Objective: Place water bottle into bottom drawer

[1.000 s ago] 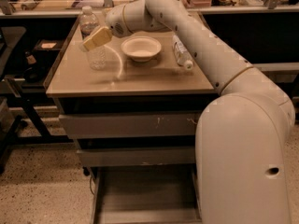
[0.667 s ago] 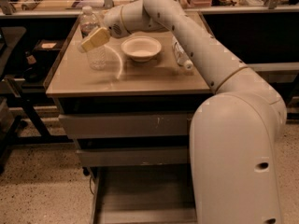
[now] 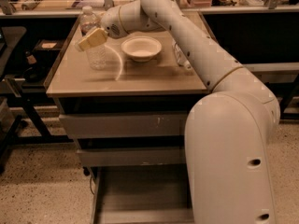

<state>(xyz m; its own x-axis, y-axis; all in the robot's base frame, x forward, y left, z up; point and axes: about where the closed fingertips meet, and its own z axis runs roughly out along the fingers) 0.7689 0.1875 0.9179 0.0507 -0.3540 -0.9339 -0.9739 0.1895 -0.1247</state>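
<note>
The water bottle stands upright near the back left corner of the table top, clear and ribbed with a white cap. My gripper reaches in from the right and sits against the bottle's upper body, covering part of it. It does not grip the bottle yet. The bottom drawer is pulled out below the table, a grey tray with nothing in its visible part. My arm's base hides the drawer's right side.
A white bowl sits mid-table just right of the bottle. A second bottle lies on its side at the right, partly behind my arm. The top drawer and middle drawer are closed. Dark shelving stands at the left.
My gripper has shifted slightly to the left at the bottle. The bottle, the bowl and the drawers have not moved.
</note>
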